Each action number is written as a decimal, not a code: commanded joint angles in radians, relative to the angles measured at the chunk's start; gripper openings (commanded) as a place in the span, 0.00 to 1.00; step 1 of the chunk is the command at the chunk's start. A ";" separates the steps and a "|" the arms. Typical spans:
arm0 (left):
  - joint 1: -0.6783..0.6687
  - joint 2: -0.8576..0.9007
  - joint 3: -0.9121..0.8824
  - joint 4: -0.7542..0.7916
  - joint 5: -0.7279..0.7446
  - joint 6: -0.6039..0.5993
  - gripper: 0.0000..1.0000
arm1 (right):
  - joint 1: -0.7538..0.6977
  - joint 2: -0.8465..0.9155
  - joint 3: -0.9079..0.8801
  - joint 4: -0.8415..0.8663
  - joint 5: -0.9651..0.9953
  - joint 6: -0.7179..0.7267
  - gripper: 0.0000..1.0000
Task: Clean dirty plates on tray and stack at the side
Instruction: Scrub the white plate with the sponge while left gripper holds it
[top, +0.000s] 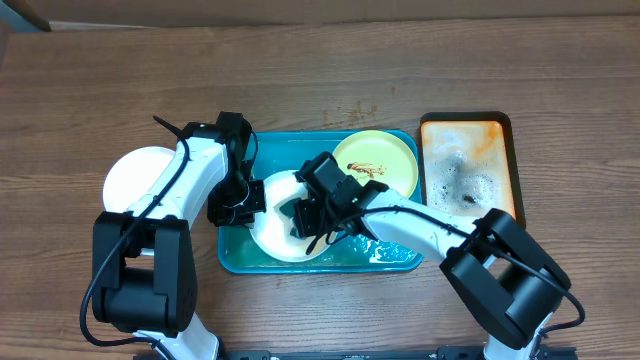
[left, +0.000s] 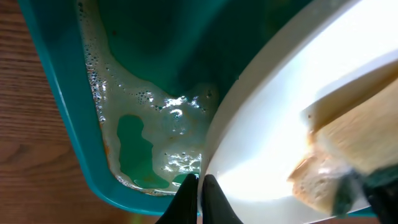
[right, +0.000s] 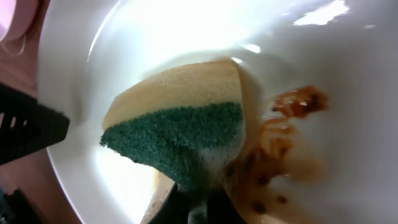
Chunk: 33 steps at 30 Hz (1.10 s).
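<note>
Plate (top: 275, 238) lies gripped in left end effector (left: 200, 184).

We see a teal tray (top: 232, 252), a white plate (right: 186, 37) smeared brown, a yellow-green plate (top: 392, 150) and a yellow-and-green sponge (right: 177, 115).

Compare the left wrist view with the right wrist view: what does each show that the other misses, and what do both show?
Only the left wrist view shows the rectangular teal plastic tray, the foamy water pooled in it, and the wooden table. Only the right wrist view shows the brown sauce smear. Both show the round white plate and the yellow sponge pressed against it.
</note>
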 joint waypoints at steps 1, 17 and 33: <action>-0.004 -0.016 -0.001 -0.013 0.010 -0.009 0.04 | -0.046 0.037 -0.003 -0.006 0.145 0.004 0.04; -0.004 -0.016 -0.001 -0.015 0.010 -0.009 0.04 | -0.055 0.037 -0.003 -0.201 0.143 0.024 0.04; -0.004 -0.016 -0.001 -0.023 0.011 -0.010 0.04 | -0.061 0.018 0.156 -0.327 0.256 0.065 0.04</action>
